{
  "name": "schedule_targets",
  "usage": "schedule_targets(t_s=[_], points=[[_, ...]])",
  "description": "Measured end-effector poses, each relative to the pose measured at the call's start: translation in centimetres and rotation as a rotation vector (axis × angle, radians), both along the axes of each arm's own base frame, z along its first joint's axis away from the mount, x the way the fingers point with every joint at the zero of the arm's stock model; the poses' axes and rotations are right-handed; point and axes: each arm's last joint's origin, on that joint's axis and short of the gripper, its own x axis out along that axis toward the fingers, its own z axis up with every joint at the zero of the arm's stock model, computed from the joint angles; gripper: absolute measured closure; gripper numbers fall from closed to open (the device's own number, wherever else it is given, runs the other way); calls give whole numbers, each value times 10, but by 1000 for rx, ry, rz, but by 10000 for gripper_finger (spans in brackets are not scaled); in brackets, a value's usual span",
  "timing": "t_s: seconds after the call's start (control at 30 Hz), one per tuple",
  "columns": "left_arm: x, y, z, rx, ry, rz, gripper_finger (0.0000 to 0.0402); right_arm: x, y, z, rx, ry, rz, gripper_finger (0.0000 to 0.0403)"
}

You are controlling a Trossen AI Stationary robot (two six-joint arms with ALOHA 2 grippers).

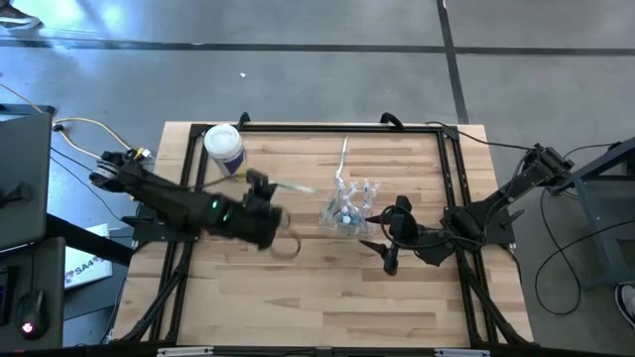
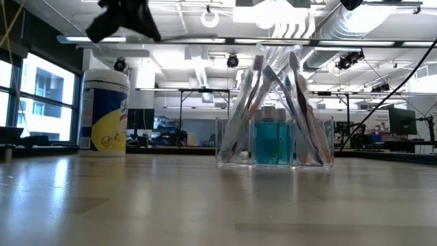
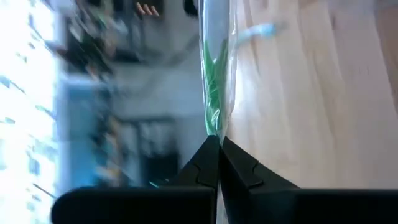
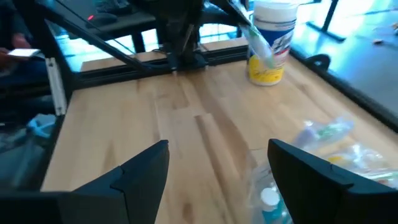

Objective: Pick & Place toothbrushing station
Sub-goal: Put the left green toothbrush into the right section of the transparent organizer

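Near the table's middle the toothbrushing station sits on the wood, a clear holder with brushes leaning in it and blue bottles at its base. The left gripper, raised off the table between the white tub and the holder, is clamped on a thin toothbrush with green bristles, so the step in hand looks like carrying that brush to the right gripper. The right gripper waits just beside the station, fingers wide and empty; next the left arm must bring the brush to the right gripper and let it close on the brush before releasing.
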Motion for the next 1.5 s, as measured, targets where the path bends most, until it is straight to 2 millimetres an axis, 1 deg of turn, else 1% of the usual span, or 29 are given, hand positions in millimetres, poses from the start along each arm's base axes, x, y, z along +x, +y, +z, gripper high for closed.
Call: schedule_targets(t_s=[0.13, 0.23, 0.3, 0.37, 0.47, 0.53, 0.6, 0.77, 0.83, 0.93, 1.07, 1.2, 1.27, 1.4, 1.5], points=[[-3, -36, -4, 176, 80, -146, 401, 1, 1, 1, 53, -9, 24, 137], [-2, -61, -6, 318, 95, -210, 401, 2, 1, 1, 98, -19, 25, 137], [5, -77, -5, 407, 84, -226, 401, 4, 0, 2, 160, -16, 48, 137], [14, -90, -5, 470, 115, -270, 401, 7, -2, 2, 212, -15, 86, 137], [29, -107, -4, 527, 129, -330, 401, 16, -6, 1, 232, -24, 106, 137], [36, -117, -7, 540, 140, -396, 401, 19, -8, 1, 231, -36, 99, 137], [41, -121, -10, 557, 171, -441, 401, 22, -11, 2, 233, -54, 96, 137], [55, -131, -25, 601, 250, -485, 401, 27, -19, 2, 269, -35, 141, 137], [61, -136, -27, 609, 262, -509, 401, 31, -22, 1, 283, -29, 159, 137], [71, -144, -24, 633, 287, -549, 401, 36, -24, -4, 309, 1, 210, 137], [80, -147, -12, 642, 283, -581, 401, 48, -28, -12, 324, 14, 222, 137], [83, -149, -7, 658, 285, -600, 401, 55, -29, -18, 294, 17, 235, 137], [83, -149, -6, 659, 278, -607, 401, 58, -27, -20, 290, 23, 277, 137], [83, -149, -6, 662, 279, -615, 401, 60, -23, -17, 300, -4, 369, 137], [85, -149, -6, 659, 281, -633, 401, 60, -22, -16, 305, -15, 379, 137]])
